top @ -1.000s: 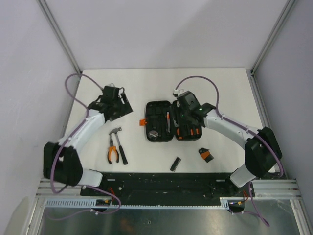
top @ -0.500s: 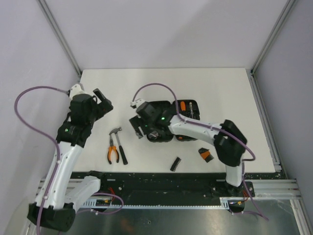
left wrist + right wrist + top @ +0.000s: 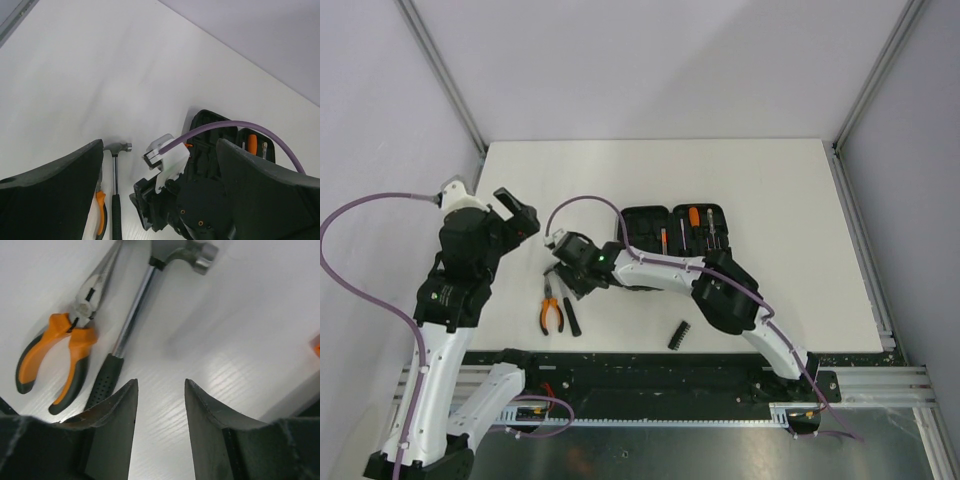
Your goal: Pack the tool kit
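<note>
The tool kit case [image 3: 672, 232] lies open mid-table, with orange-handled screwdrivers [image 3: 693, 217] in its right half. Left of it on the table lie a hammer [image 3: 134, 315] and orange-handled pliers [image 3: 65, 347]. My right gripper [image 3: 160, 382] reaches left past the case and hovers low, just right of the hammer's black grip [image 3: 104, 379]. Its jaws are open over bare table. In the top view the right gripper [image 3: 564, 281] covers the hammer's head. My left gripper [image 3: 518, 212] is raised at the left, wide open and empty. Its wrist view looks down on the hammer [image 3: 115, 192] and case [image 3: 220, 142].
A black bit strip [image 3: 678, 335] lies near the front edge, right of the pliers [image 3: 551, 312]. The right arm's forearm [image 3: 660, 268] stretches across the front of the case. A purple cable [image 3: 582, 204] arches above the right wrist. Walls close in the table's sides and back.
The right arm swung left from over the case's right half to the hammer. The left arm pulled back leftward and rose.
</note>
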You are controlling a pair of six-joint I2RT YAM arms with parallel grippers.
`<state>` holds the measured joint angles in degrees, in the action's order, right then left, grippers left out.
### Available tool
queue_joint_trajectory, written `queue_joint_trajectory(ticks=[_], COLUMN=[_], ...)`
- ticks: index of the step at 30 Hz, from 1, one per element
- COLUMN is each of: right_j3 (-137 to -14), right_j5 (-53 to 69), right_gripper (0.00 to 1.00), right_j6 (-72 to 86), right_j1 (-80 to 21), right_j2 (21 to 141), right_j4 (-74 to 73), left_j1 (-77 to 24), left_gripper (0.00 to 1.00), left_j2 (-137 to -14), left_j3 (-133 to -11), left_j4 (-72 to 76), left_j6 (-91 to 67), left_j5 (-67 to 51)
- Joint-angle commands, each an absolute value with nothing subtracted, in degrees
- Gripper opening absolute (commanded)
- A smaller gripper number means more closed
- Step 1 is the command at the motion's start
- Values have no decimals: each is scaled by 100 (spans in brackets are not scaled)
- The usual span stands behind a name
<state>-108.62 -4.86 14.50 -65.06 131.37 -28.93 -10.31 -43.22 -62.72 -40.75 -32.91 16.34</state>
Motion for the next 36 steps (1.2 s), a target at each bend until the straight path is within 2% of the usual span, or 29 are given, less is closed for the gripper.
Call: queue_joint_trajectory(ticks=[1,6,10,15,27,28,30,31,33,36], right_j3=[-11292,-11291,-11604,-12134,-12214,-12246,-12259,-12256,-12185,-11781], right_j5=[-309,-256,-648,-1191,-1268,-1285,-1273,-1230,-1131,-698], right_gripper=[48,62,63,53,39,34,12,6,1,0], right_j6=[1202,1056,1043,1219,1364,1363,1387,1414,1485,1601], right_j1=[-6645,-6833,-7021,-7066,-7082,-7079,-7056,-7026,-6929,-6679], right_j2=[13244,13233,13505,13912,14183,14211,14216,14192,14086,13679], right_j4=[-2866,-2809,-3108,-3760,-4052,-4104,-4162,-4177,-4164,-3838], left_j1=[-1000,-993,-992,-989,-986,-985,-985,-984,-987,-986], left_gripper=[99,99,99,99,99,99,100,99,99,99], left_j2=[-4247,-4249,-4269,-4235,-4172,-4178,-4198,-4213,-4246,-4355], left_j3=[-6490,-6557,-6535,-6445,-6416,-6416,-6431,-6446,-6498,-6636], left_j4=[-4142,-4171,-4176,-4179,-4175,-4175,-4175,-4175,-4177,-4175], left_j6=[-3137,-3067,-3047,-3020,-3008,-3011,-3034,-3050,-3116,-3182], left_j5=[1654,1573,1490,1429,1439,1431,1419,1417,1402,1330])
